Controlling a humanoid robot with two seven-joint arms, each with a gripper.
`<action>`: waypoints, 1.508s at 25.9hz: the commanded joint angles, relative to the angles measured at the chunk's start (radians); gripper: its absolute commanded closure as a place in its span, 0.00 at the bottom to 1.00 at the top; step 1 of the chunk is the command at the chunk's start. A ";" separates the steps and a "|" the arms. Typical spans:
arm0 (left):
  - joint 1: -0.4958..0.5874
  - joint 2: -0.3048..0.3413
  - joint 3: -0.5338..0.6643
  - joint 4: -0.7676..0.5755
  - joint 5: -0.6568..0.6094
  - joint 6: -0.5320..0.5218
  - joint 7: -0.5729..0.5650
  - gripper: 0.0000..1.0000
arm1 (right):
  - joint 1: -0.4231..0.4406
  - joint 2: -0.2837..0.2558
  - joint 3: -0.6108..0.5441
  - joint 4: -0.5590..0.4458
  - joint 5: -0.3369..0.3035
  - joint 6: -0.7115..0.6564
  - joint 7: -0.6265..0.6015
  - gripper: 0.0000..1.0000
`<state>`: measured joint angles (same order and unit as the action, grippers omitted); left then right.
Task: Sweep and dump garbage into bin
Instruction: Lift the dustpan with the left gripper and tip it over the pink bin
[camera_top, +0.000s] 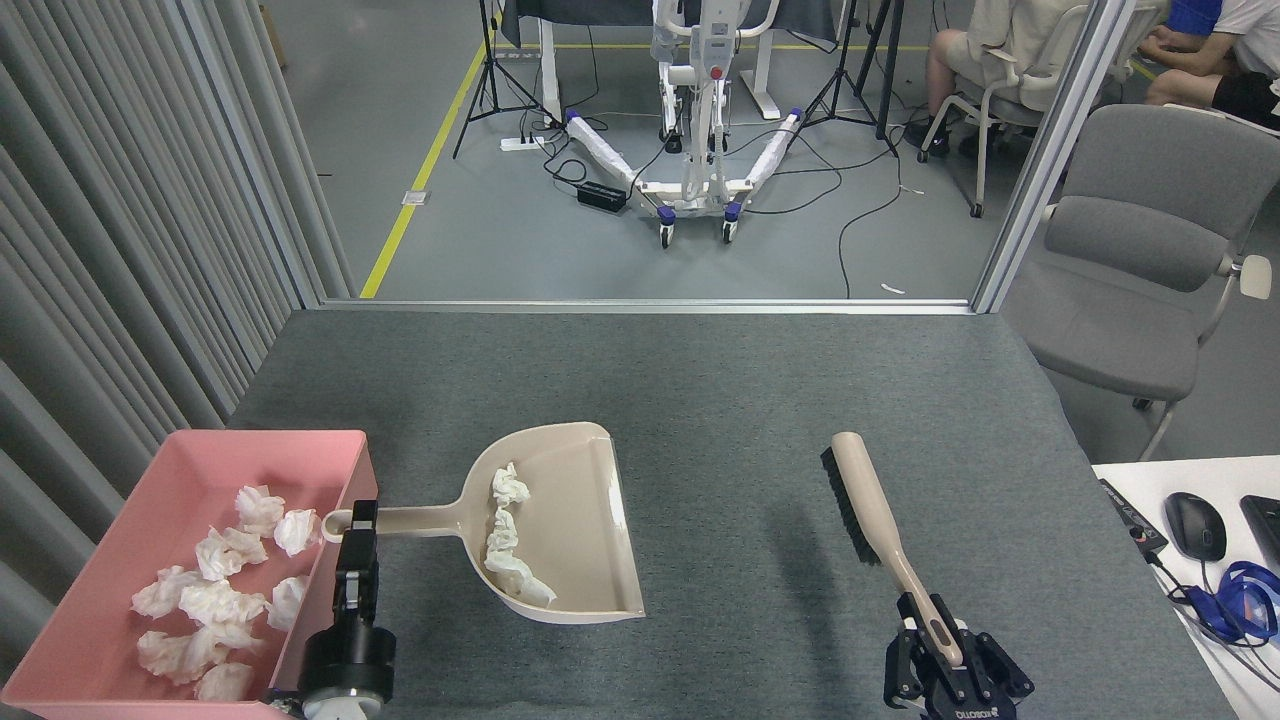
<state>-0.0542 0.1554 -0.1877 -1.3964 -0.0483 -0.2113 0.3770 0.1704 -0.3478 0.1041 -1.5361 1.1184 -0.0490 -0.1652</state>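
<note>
The left gripper (358, 530) clasps the dustpan (560, 530) by its handle, holding it level beside the bin (330, 445), apparently so the garbage (510, 535) stays put until tipping. The right gripper (940, 640) grips the brush (868, 500), held well clear to the right (sweeping looks done). The bin already holds many tissue wads (215, 600); the dustpan carries a few more.

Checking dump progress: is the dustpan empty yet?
No, white tissue wads lie in the dustpan, held by the left gripper beside the pink bin.
</note>
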 joint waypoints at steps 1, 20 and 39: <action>0.010 0.078 -0.001 -0.067 0.070 0.053 0.002 1.00 | -0.002 -0.013 -0.027 0.042 -0.003 -0.008 -0.013 0.96; 0.045 0.555 0.105 -0.007 0.464 -0.129 -0.029 1.00 | -0.040 -0.007 -0.029 0.143 -0.002 -0.032 -0.042 0.91; 0.076 0.777 0.237 0.389 0.168 -0.364 -0.105 1.00 | -0.042 0.021 -0.027 0.174 0.003 -0.022 -0.042 0.63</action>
<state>0.0253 0.9111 0.0147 -1.0160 0.2694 -0.5590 0.2636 0.1288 -0.3301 0.0763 -1.3623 1.1205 -0.0705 -0.2092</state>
